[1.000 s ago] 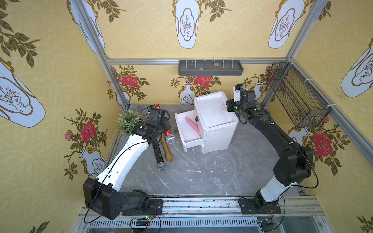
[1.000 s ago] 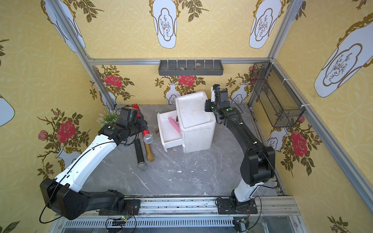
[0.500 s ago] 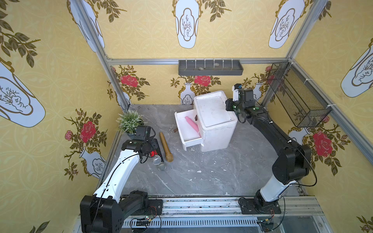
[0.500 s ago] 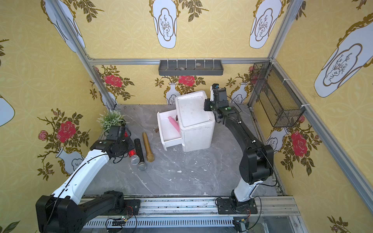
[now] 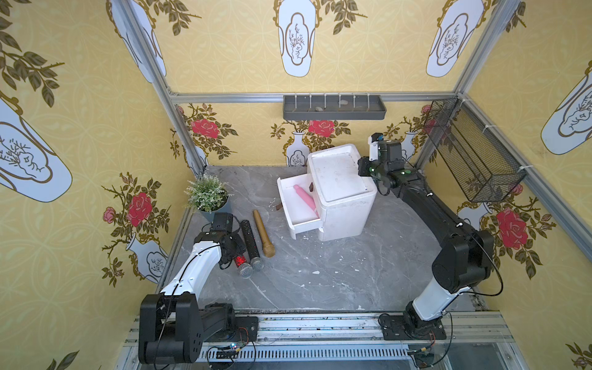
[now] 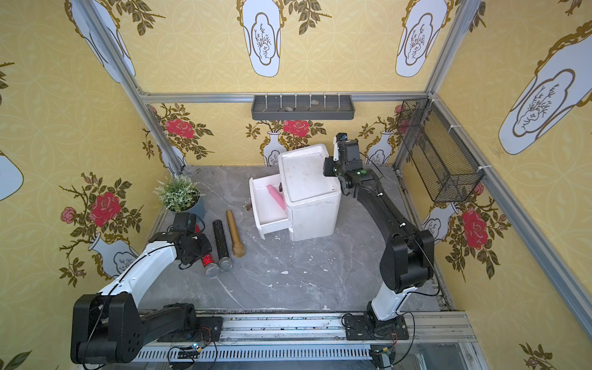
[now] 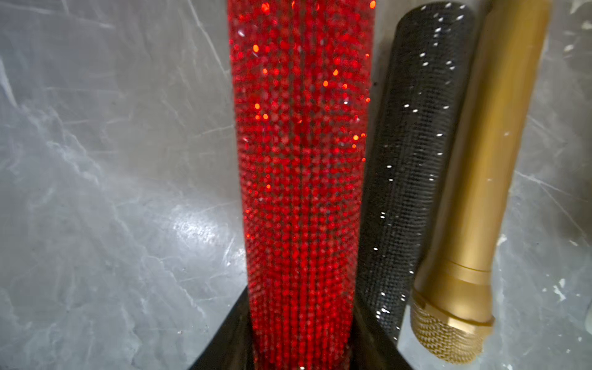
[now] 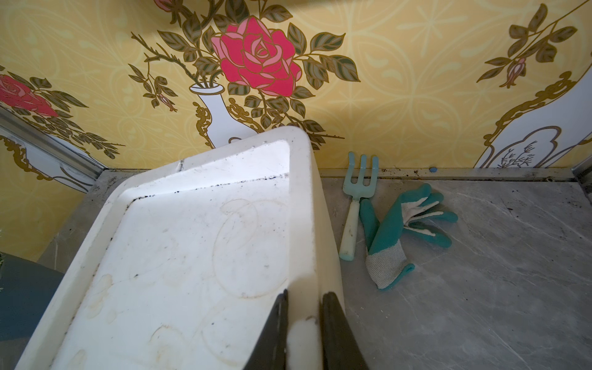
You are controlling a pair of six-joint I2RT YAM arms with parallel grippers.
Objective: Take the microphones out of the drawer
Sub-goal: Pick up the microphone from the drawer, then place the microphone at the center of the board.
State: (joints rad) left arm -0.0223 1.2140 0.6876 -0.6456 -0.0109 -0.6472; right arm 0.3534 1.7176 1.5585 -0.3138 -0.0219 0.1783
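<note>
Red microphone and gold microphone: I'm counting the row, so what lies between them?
The black microphone lies between the red microphone and the gold microphone, seen in both top views and the left wrist view.

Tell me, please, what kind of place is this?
Likely a robot test cell staged as a room: wallpaper panels on a metal frame, and two arms mounted on a rail.
</note>
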